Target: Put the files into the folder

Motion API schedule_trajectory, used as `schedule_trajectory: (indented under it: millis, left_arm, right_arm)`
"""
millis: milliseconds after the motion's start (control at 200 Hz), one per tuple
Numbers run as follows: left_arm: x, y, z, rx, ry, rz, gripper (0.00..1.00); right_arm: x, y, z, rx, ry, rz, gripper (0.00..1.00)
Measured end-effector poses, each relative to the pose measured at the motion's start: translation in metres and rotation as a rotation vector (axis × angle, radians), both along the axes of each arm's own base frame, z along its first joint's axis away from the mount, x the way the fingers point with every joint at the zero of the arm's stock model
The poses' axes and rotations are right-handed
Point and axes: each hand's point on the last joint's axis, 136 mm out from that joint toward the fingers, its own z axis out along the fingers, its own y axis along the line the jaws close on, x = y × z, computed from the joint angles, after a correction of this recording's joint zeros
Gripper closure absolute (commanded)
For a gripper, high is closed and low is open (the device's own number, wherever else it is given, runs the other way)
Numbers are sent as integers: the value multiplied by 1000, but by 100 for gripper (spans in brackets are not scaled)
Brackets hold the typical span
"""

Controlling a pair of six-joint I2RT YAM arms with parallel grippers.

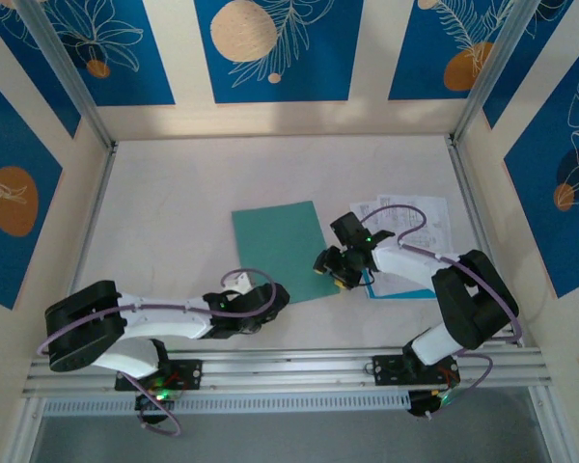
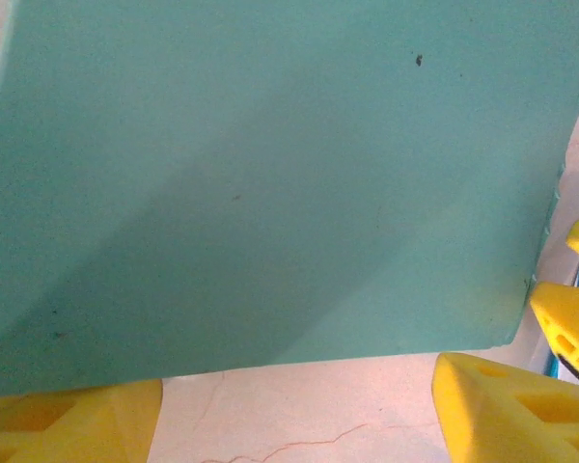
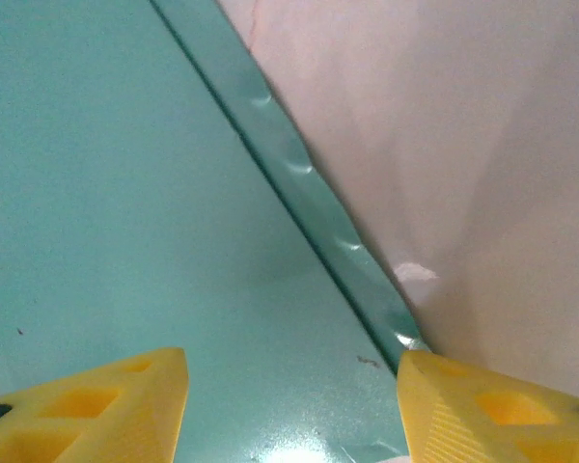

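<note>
The teal folder [image 1: 280, 253] lies closed mid-worktop [image 1: 174, 212], with the files [image 1: 417, 220] just to its right. The right claw [image 3: 289, 400] is wide at its right edge, and the left claw [image 2: 299, 410] is wide at its near edge. Opening looks next: pinch the cover alone and lift.

Teal folder [image 1: 282, 252] closed, flat mid-table; printed files [image 1: 411, 224] just right.

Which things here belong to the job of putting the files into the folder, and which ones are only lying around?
For the job: folder; files; left claw; right claw.

Not for the job: table; blue patterned wall panels; metal rail.
</note>
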Motion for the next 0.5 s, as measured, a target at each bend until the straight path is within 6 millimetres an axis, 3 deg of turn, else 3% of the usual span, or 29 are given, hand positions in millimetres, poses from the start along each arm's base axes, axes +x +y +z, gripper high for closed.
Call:
schedule_trajectory:
  millis: [500]
  left_arm:
    - [4, 4, 6, -10, -16, 4, 29]
  right_arm:
    - [0, 1, -8, -4, 10, 0, 40]
